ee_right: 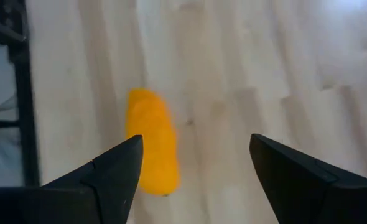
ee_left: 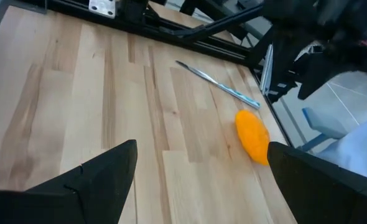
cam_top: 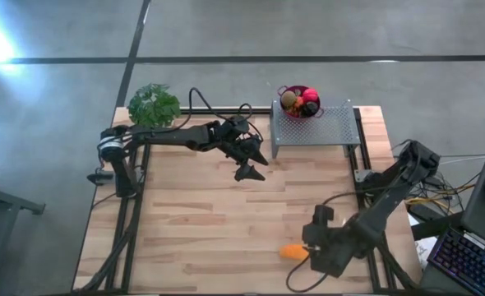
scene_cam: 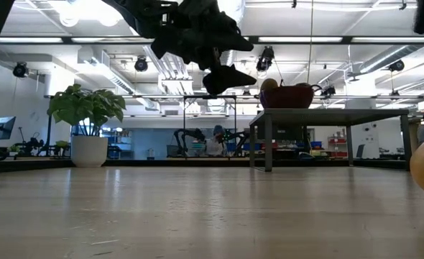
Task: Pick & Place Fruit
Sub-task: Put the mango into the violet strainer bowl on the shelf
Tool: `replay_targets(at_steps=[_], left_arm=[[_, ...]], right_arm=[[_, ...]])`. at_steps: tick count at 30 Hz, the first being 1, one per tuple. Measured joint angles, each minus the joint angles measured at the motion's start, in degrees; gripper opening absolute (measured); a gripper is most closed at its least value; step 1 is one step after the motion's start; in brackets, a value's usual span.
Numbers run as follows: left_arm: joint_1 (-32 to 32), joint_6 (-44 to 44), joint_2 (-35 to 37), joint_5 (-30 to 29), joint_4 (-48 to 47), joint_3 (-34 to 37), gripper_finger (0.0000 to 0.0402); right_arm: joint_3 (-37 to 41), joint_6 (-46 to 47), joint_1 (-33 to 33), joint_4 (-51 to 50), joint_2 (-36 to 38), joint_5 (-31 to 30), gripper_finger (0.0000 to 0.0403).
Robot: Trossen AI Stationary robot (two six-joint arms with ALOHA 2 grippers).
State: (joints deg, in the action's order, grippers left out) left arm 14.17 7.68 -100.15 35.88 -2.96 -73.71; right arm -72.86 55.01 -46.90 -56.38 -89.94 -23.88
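Wooden table (cam_top: pixel 226 214), oblong orange fruit (cam_top: pixel 292 251)

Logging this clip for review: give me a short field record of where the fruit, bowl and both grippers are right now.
loose fruit: oblong orange piece lying on the table, near front edge
bowl: red bowl on the mesh stand, holding fruit
left gripper: open, raised over mid table, empty
right gripper: open, above the orange piece, not gripping it
knife: flat beside the orange piece

In the high view a bowl (cam_top: pixel 299 102) of fruit sits on a rack (cam_top: pixel 316 126) at upper centre, a plant (cam_top: pixel 153 104) to its left, and an oblong fruit (cam_top: pixel 292 252) at lower centre.
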Motion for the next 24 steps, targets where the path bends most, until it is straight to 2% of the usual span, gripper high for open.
replay_targets(at_steps=[8,18,24], left_arm=[[0.24,0.02,0.01,0.00,-0.69,0.00,0.0365],[0.24,1.92,0.01,0.01,-0.64,0.00,0.0365],[0.23,2.81,0.01,0.02,-0.61,0.00,0.0365]], right_arm=[[0.00,0.11,0.00,4.33,-6.50,7.42,0.0295],[0.00,-1.10,0.07,5.23,-12.67,9.36,0.0352],[0.00,-2.20,0.59,7.45,-16.90,10.65,0.0360]])
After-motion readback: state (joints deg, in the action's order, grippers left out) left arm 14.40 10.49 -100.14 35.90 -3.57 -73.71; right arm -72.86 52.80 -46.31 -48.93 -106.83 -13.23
